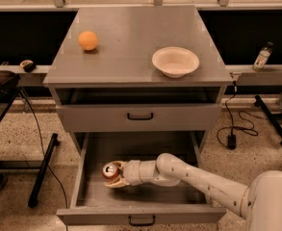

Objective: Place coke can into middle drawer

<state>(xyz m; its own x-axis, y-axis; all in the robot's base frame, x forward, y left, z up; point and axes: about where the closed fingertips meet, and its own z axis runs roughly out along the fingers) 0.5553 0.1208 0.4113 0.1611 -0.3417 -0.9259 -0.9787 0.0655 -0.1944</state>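
The coke can (pixel 110 171), orange-red with a silver top, is inside the open middle drawer (pixel 90 191), at its left side. My gripper (pixel 116 175) reaches into the drawer from the right and is opening around the can, releasing it at the drawer floor. The white arm (pixel 193 177) stretches across the drawer from the lower right. The drawer is pulled far out, and its front panel with the small black handle (pixel 141 220) is at the bottom.
An orange ball (pixel 88 40) and a white bowl (pixel 175 61) sit on the cabinet top (pixel 131 42). The upper drawer front (pixel 140 116) is closed. A small bottle (pixel 262 57) stands on the right ledge. Cables lie on the floor at right.
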